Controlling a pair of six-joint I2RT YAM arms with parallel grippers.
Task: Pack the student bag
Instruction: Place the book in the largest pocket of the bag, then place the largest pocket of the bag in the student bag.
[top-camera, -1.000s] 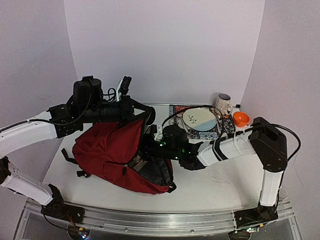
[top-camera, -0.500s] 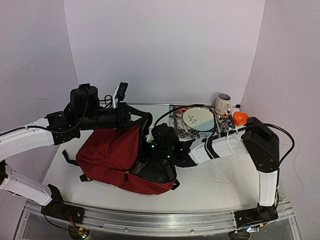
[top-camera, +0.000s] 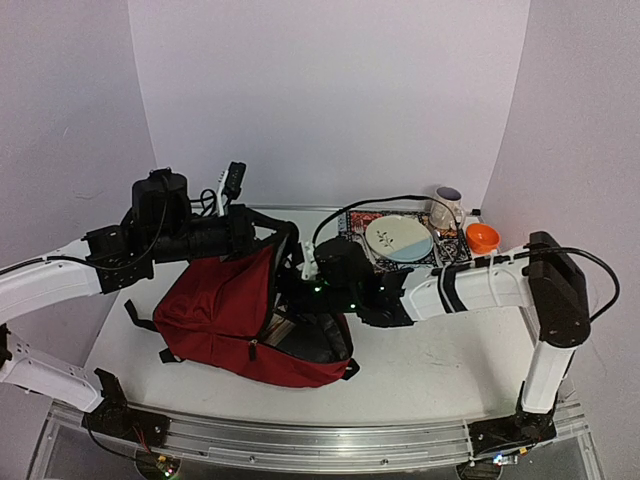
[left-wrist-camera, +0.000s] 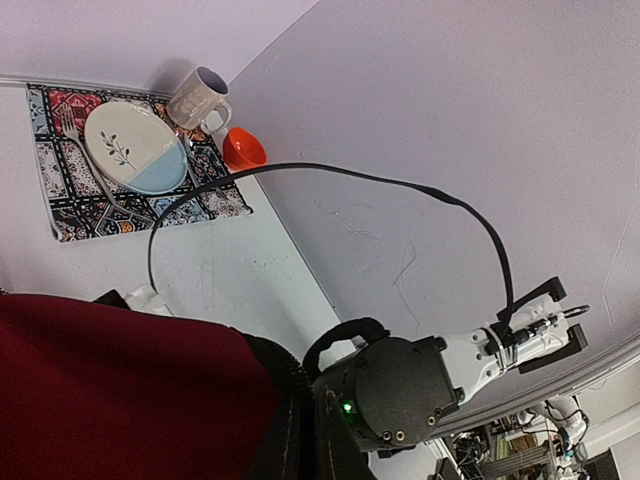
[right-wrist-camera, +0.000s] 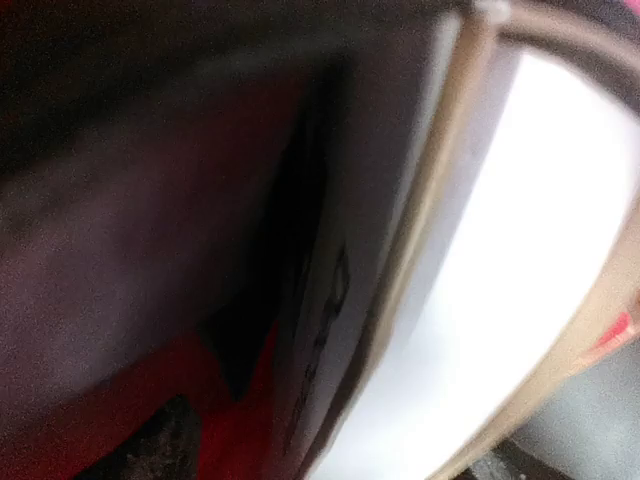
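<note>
Slippage is the main worry. The left end effector (top-camera: 268, 238), pinched shut on the upper lip of the student bag (top-camera: 215, 310), holds the mouth lifted. The soft fabric could pull free and drop onto the right end effector (top-camera: 312, 288), which reaches into the opening. Whether that one is open or holding anything I cannot tell, as its own view is only a blur. Its cable (left-wrist-camera: 330, 170) arcs above the plate (top-camera: 399, 238) and might snag on the way out. The bag lies left of centre on the worktop (top-camera: 440, 370), near the front edge, with bare surface to the front right.
</note>
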